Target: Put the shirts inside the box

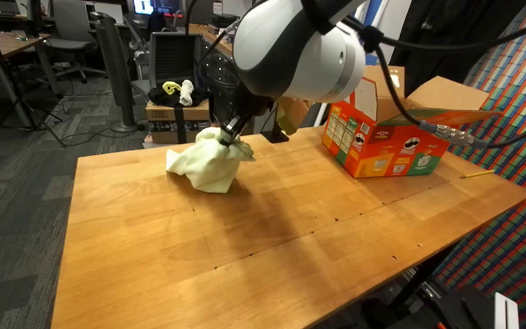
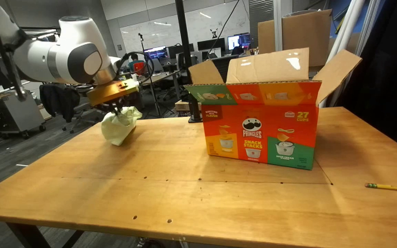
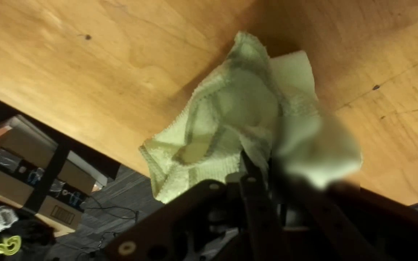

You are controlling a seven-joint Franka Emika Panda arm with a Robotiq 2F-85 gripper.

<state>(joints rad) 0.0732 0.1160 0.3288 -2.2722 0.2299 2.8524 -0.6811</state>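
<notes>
Yellow-green shirt (image 1: pixel 210 167) bunched beneath end effector (image 1: pixel 226 140), which grips its top (box (image 1: pixel 388 153) well apart).

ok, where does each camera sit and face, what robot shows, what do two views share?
An exterior view: seems above the table, facing down across it toward the pale yellow-green shirt; arm and gripper from top.
An exterior view: seems at a table edge, facing a printed side of the box; arm and gripper, upper left.
Wrist view: on the wrist, looking past the gripper at shirt and table; gripper only.
Shared by both exterior views: shirt, box, arm, gripper, pencil.
</notes>
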